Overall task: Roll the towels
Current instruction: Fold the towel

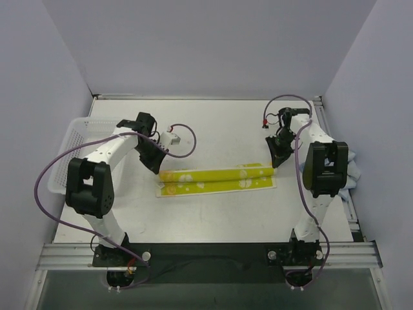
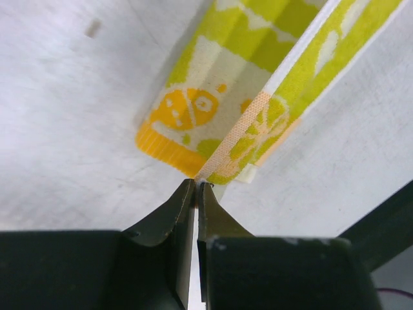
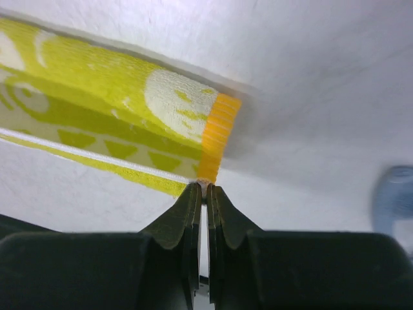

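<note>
The cream-white towel with yellow and green prints (image 1: 217, 180) lies stretched across the table's middle, its far long edge folded over toward the front. My left gripper (image 1: 161, 166) is shut on the towel's left corner, seen in the left wrist view (image 2: 196, 183) pinching the edge of the cloth (image 2: 226, 110). My right gripper (image 1: 275, 161) is shut on the right corner; in the right wrist view (image 3: 201, 185) it pinches the orange-hemmed end of the towel (image 3: 129, 90). The light blue towel (image 1: 350, 173) lies bunched at the table's right edge behind the right arm, a blur in the right wrist view (image 3: 392, 197).
A white plastic mesh basket (image 1: 70, 152) stands at the table's left edge, beside the left arm. Purple cables loop over both arms. Grey walls close the table at the back and sides.
</note>
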`<move>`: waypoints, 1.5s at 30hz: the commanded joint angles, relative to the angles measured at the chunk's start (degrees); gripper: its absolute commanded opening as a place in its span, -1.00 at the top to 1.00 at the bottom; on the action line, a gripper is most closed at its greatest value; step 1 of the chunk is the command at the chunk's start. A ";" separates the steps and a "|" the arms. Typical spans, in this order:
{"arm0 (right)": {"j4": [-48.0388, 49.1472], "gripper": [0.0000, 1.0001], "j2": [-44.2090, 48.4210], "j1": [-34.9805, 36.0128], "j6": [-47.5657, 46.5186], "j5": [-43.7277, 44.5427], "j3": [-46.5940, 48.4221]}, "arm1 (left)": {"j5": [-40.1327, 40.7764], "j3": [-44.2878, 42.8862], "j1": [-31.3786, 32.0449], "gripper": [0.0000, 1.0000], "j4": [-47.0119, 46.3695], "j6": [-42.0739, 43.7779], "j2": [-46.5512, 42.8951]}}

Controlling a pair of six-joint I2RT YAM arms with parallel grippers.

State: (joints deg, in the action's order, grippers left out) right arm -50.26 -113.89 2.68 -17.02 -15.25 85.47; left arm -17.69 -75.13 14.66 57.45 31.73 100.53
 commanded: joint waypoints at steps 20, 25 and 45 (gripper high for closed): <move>0.25 1.00 1.74 -0.04 -2.14 1.18 -5.22 | -0.07 8.59 -0.07 1.00 -3.22 2.64 -2.71; 1.74 1.00 -0.28 0.05 -1.97 1.71 -6.28 | 0.99 11.50 0.81 1.00 -5.77 0.80 -1.57; -0.45 0.81 5.25 0.13 -2.50 0.39 -7.60 | -2.17 12.64 0.81 0.55 -2.87 2.46 -8.42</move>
State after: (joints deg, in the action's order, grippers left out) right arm -47.13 -112.16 2.83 -18.59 -15.86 77.89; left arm -18.28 -62.70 15.57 52.90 32.80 94.26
